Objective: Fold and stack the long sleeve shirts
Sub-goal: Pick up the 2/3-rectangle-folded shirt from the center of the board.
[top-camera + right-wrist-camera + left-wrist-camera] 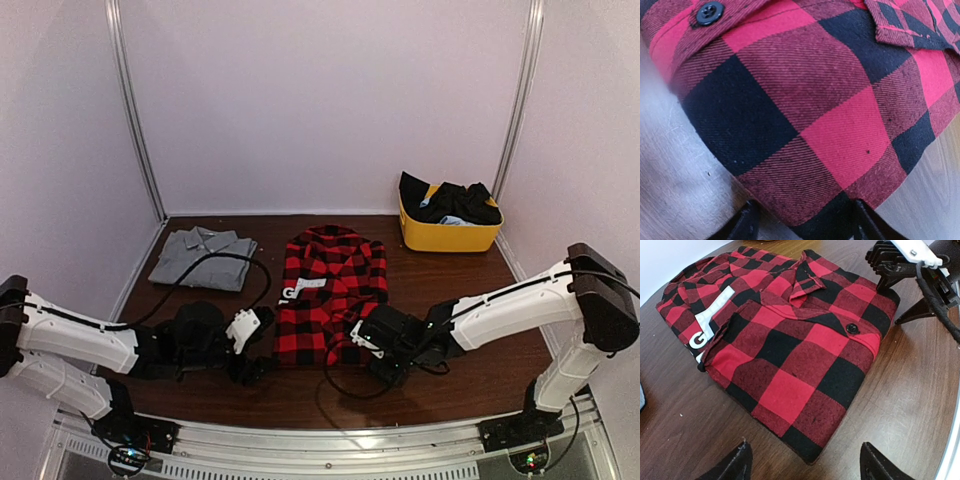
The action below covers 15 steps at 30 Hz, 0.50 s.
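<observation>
The flannel shirt (330,295) lies only partly folded at the middle of the counter (470,300), with its white label (702,332) showing on its left side. The grey shirt (205,257), folded flat, lies to the flannel's far left and well apart from it, so the stacking looks not yet done.

The left fingers (735,465) hover at the flannel's near-left edge. They are spread wide with the flannel's corner reaching between them, seemingly placed to take that side. The right fingers (742,227) sit low at the flannel's near-right corner, standing apart with the corner's hem reaching between them. They look set to pinch the layers there, but I cannot tell whether they press the cloth yet.

Coming in at both near corners makes sense, since a two-sided grip would likely keep the folds together if the bundle is carried toward the grey shirt. A yellow bin (450,238) of dark clothes stands to the flannel's far right.
</observation>
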Motion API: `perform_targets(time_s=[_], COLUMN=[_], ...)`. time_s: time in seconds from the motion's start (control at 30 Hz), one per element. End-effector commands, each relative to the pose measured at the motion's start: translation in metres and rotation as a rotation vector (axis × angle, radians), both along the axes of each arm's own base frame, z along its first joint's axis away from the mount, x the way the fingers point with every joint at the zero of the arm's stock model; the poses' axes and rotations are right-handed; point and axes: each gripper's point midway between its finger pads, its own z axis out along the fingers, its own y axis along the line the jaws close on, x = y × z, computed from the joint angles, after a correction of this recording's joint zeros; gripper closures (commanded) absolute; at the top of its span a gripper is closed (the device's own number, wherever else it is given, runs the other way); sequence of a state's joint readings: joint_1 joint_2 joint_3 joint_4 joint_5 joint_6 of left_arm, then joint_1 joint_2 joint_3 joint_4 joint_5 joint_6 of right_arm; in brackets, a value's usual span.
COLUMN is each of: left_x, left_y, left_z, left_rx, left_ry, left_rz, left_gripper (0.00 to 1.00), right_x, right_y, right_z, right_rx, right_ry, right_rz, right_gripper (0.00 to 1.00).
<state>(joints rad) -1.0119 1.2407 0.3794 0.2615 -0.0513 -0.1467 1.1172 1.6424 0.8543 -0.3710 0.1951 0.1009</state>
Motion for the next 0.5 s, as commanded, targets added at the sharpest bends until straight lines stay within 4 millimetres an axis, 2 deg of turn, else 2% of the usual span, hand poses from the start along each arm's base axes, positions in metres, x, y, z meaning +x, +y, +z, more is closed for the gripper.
perform_targets(time_s=[0.0, 0.2, 0.3, 0.37, 0.47], left_x=[0.002, 0.002, 0.0, -0.005, -0.01], left_y=[-0.004, -0.008, -0.012, -0.017, -0.024], left_z=[0.004, -0.01, -0.017, -0.021, -0.025], left_rx=[-0.009, 0.043, 0.074, 0.096, 0.143], left_ry=[-0.043, -0.027, -0.031, -0.047, -0.099], left_rz=[-0.019, -0.045, -0.073, -0.103, -0.139], left_gripper=[0.24, 0.24, 0.24, 0.24, 0.23], right_x=[0.003, 0.001, -0.001, -0.003, -0.006], right_y=[-0.001, 0.001, 0.0, -0.001, 0.002], right_z=[-0.001, 0.002, 0.007, 0.009, 0.015], right_rx=[-0.037, -0.03, -0.025, -0.023, 0.012], right_ry=[-0.018, -0.013, -0.001, 0.004, 0.016], right_rz=[0.001, 0.011, 0.011, 0.007, 0.012], right_gripper=[0.43, 0.76, 0.9, 0.96, 1.0])
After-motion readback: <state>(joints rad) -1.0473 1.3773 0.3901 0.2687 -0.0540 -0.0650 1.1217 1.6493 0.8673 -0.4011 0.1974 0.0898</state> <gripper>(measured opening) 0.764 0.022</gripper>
